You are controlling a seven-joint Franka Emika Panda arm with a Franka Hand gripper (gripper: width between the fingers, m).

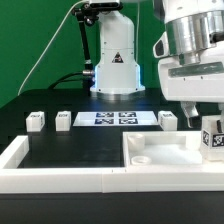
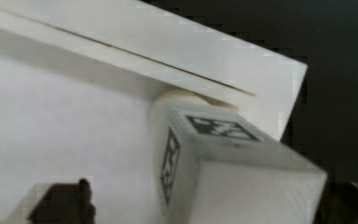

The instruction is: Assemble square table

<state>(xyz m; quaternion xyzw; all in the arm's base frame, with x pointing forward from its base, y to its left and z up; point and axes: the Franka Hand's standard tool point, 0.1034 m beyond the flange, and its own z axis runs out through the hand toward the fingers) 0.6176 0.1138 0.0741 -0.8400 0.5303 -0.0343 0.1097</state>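
The square table's white slab (image 1: 165, 150) lies at the exterior view's right, against the border wall. One white tagged leg (image 1: 212, 135) stands upright at the slab's near right corner. My gripper (image 1: 204, 118) hangs right over that leg. In the wrist view the leg (image 2: 229, 160) sits between the jaws on the slab (image 2: 69, 110). One dark fingertip (image 2: 60, 200) stands clear of the leg's side, with white slab showing in the gap. The gripper (image 2: 211, 205) is open and holds nothing. Three more legs (image 1: 36, 121) (image 1: 64, 119) (image 1: 167, 119) stand loose on the black table.
The marker board (image 1: 118, 119) lies flat at the back middle, in front of the arm's base (image 1: 116, 70). A long low white border wall (image 1: 60, 172) runs along the front and up the exterior view's left side.
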